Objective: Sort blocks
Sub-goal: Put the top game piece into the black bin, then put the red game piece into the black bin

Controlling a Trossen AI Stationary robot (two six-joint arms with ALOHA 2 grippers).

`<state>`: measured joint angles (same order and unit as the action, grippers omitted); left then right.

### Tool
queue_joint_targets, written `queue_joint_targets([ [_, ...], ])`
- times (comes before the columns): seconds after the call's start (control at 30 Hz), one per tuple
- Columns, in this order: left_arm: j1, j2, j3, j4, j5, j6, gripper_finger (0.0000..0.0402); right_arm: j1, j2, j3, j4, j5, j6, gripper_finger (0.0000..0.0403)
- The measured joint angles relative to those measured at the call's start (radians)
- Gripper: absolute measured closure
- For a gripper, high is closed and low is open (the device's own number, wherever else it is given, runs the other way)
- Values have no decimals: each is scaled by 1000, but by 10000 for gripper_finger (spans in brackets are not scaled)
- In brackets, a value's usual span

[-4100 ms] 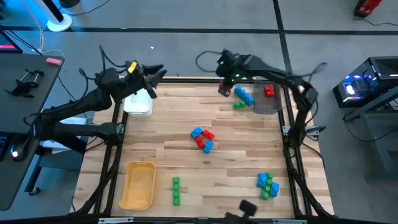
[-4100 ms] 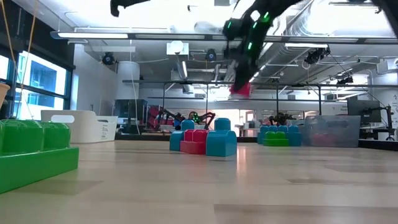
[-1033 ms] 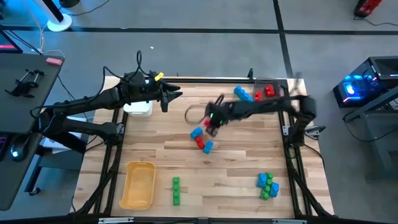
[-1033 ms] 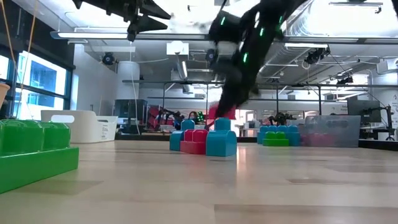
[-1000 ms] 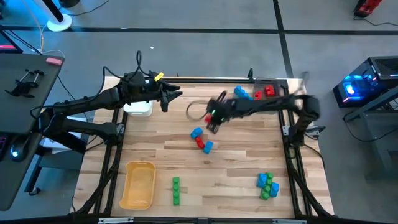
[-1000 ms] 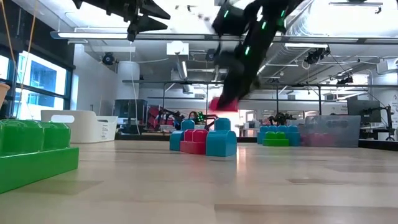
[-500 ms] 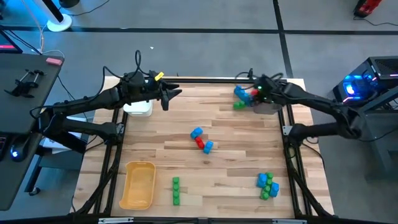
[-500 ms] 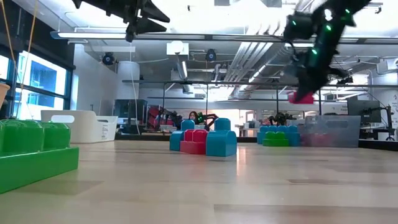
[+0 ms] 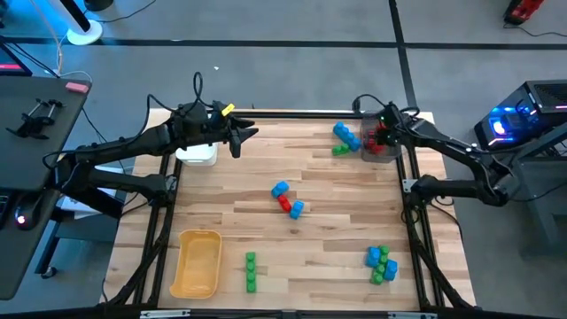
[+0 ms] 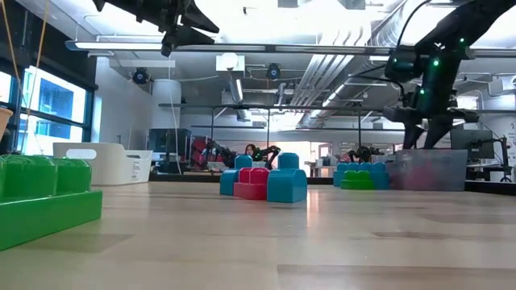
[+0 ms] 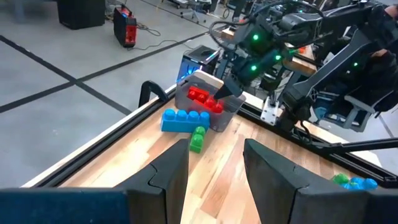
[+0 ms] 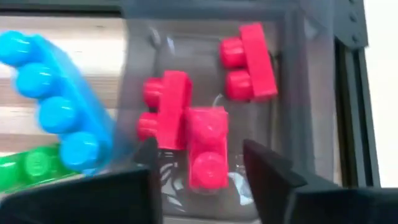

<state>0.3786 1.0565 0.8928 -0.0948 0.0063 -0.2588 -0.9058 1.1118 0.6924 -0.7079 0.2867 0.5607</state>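
Fingers part open on right gripper point(image 12: 202, 177), upper right of high view, over grey tray point(image 9: 379, 149); red blocks point(image 12: 186, 124) lie between/below fingertips. Left gripper point(image 9: 249, 136) open, upper left.

Grey floor point(image 9: 292, 62) with dark seams, black desk point(image 9: 35, 115), ceiling strip lights point(image 10: 242, 47).

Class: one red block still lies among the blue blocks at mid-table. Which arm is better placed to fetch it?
Probably the right: its open right gripper hangs over the grey tray holding reds, though the left gripper hovers about as near the red block.
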Motion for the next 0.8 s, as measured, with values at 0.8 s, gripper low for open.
queue_joint_targets([
  [0.8, 0, 0, 0, -43, -18, 26, 259, 763, 233, 118, 478, -295, 198, 167],
])
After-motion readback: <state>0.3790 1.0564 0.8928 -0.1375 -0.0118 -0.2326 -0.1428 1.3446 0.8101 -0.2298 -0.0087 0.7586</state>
